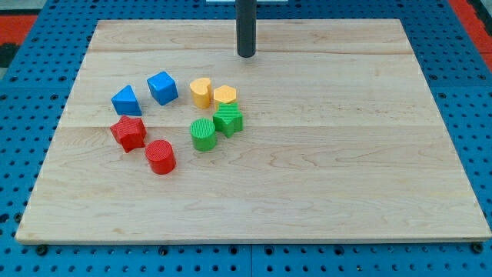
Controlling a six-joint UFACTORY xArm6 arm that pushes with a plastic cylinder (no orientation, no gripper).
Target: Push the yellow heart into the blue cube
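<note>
The yellow heart (201, 91) lies on the wooden board left of centre. The blue cube (162, 87) sits just to its left with a small gap between them. My tip (245, 55) is near the view's top, above and to the right of the yellow heart, touching no block.
A yellow hexagon block (225, 95) sits right of the heart. A green star (228, 120) and green cylinder (203, 134) lie below. A blue triangular block (126, 101), red star (128, 132) and red cylinder (161, 156) lie at the left. The board (346, 154) rests on blue pegboard.
</note>
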